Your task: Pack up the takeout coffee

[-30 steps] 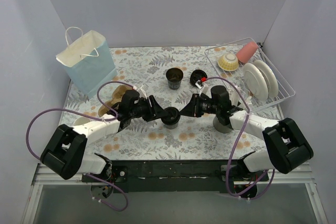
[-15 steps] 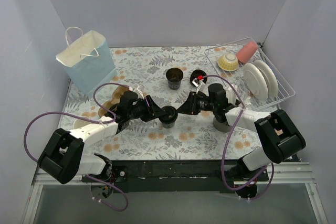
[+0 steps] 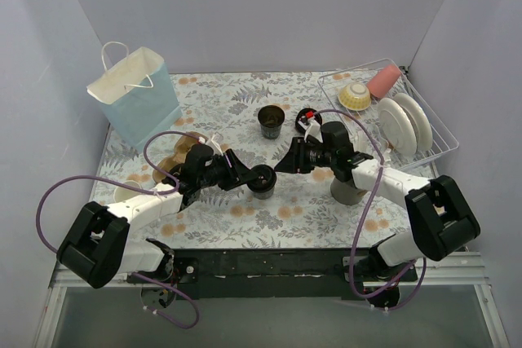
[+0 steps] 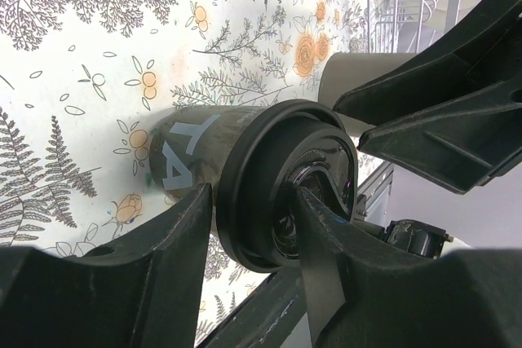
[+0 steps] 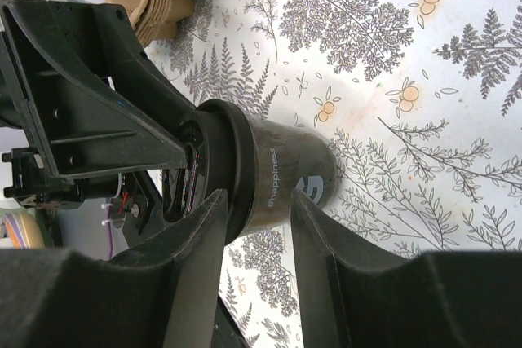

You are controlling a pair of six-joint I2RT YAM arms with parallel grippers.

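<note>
Coffee cup (image 5: 289, 173) half hidden under left gripper (image 3: 251, 177) from above. Black, white lettering, mid-table, slightly nearer front edge. Left fingers pinch lid (image 4: 281, 189) rim; right gripper (image 3: 280, 165) part open beside it, contact unclear.

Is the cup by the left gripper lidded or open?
Lidded: the black lid sits over the mouth of the cup. Whether snapped down, cannot tell.

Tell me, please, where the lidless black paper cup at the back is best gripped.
Probably around the side wall of the lidless black paper cup, approached level from the near side: it stands upright and open, nothing touching it.
</note>
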